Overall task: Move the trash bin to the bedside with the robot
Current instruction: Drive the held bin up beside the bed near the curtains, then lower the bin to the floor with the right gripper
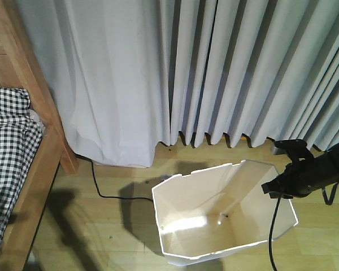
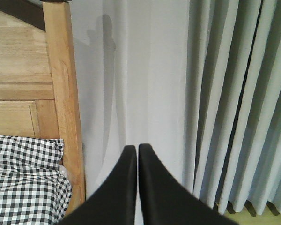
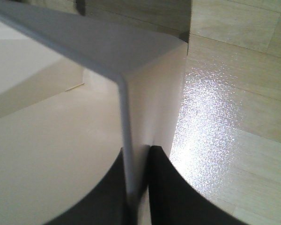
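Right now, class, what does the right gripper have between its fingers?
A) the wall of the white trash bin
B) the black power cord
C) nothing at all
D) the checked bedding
A: the right wrist view shows the right gripper closed on the thin wall of the trash bin, with one black finger inside the wall and the other outside it.

The light wooden floor (image 1: 101,234) carries the white trash bin (image 1: 203,209) at 5 o'clock, the bed (image 1: 42,166) at 9 o'clock, and a black power cord (image 1: 98,186) trailing between them. Curtains (image 1: 118,84) meet it at 12 o'clock.
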{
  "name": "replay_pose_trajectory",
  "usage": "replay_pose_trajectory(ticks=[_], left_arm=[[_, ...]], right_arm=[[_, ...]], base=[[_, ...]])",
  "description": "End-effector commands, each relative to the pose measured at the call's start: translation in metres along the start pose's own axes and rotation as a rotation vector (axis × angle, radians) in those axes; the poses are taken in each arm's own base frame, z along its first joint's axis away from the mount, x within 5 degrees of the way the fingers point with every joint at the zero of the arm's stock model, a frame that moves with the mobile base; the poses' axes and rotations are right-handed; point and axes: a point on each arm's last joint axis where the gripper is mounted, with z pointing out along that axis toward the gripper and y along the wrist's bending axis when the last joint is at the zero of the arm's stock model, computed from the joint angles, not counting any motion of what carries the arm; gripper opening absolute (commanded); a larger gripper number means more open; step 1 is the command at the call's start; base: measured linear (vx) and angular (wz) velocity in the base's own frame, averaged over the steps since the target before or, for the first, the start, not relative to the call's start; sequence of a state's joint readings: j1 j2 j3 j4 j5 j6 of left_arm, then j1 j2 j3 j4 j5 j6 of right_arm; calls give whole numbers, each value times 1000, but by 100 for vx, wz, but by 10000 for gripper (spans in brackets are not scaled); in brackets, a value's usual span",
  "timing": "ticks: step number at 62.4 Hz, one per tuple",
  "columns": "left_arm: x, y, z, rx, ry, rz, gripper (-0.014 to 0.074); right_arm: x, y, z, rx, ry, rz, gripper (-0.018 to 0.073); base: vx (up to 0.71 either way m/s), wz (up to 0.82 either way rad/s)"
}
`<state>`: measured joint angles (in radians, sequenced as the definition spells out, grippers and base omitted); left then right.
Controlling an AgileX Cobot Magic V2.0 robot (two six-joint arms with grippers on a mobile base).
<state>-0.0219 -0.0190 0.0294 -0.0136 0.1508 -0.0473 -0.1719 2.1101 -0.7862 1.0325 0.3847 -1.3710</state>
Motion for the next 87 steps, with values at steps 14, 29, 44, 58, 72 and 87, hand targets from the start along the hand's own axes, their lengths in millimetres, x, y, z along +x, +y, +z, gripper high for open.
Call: replay_pose_trajectory(ticks=[14, 29, 44, 58, 72, 87], left_arm=[[2, 0, 1, 9, -60, -12, -6], [2, 0, 1, 9, -60, -12, -6], [2, 0, 1, 9, -60, -12, -6], [2, 0, 1, 9, -60, -12, -6], [2, 0, 1, 9, -60, -12, -6], [2, 0, 1, 9, -60, -12, -6]], right_arm=[[-15, 12, -19, -102, -85, 68, -6], [-23, 2, -13, -37, -146, 209, -6], [-35, -15, 18, -46, -127, 276, -6], [-49, -34, 60, -70, -103, 293, -6], [-56, -50, 96, -78, -91, 308, -6], [-65, -64, 128, -93, -103, 306, -6]], base=[[0, 0], [0, 0], [0, 0], [0, 0], [0, 0], [0, 0]])
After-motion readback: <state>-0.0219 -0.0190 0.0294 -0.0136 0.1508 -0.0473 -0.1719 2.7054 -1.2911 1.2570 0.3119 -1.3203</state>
